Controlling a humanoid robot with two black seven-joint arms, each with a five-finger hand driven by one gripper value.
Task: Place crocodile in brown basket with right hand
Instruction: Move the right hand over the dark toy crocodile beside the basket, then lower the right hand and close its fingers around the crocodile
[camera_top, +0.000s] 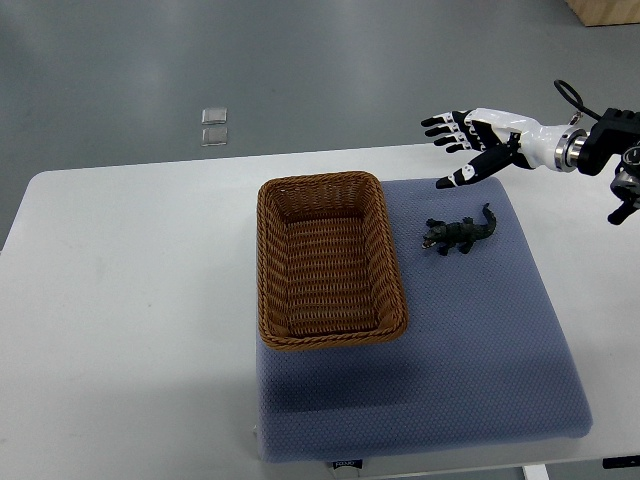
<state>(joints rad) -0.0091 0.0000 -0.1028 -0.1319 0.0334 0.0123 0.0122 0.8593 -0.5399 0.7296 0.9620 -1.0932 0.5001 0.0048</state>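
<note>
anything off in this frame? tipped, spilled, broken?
Nothing stands out. The brown basket sits upright and empty on the blue mat. The crocodile lies on the mat just right of it, not touching. The right hand is open, clear of both.

No text, number, brand or sign is legible. A small dark tag (347, 464) is fixed to the front edge of the blue mat (480, 380); its print is too small to read. A dark mark (622, 462) on the bench (120, 300) front edge is equally unreadable. The brown basket (268, 260) and crocodile (458, 234) show no readable marking.
</note>
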